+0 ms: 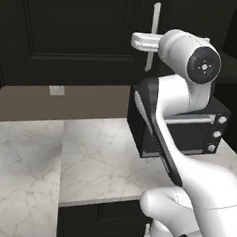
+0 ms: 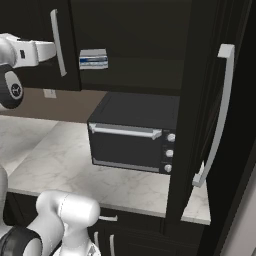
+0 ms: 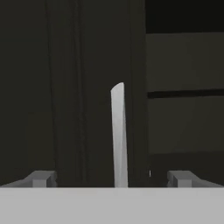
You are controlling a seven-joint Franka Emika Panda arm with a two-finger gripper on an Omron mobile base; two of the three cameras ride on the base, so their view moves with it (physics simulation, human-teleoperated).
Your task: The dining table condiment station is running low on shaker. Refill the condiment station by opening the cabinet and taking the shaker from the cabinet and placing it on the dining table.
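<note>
We see the white jointed arm with dark joints rising from its base, bending at the elbow and reaching up and forward, wrist level. Its white two-finger hand [image 3: 113, 178] points straight ahead, the two small grey fingertips [image 3: 41, 178] spread wide apart, holding nothing

No text, label, brand, number or sign can be read anywhere: the blue label of the box-shaped shaker in the cabinet [image 2: 150, 45] is too blurred to make out, and the knobs of the black appliance [image 2: 132, 132] carry no legible markings.
</note>
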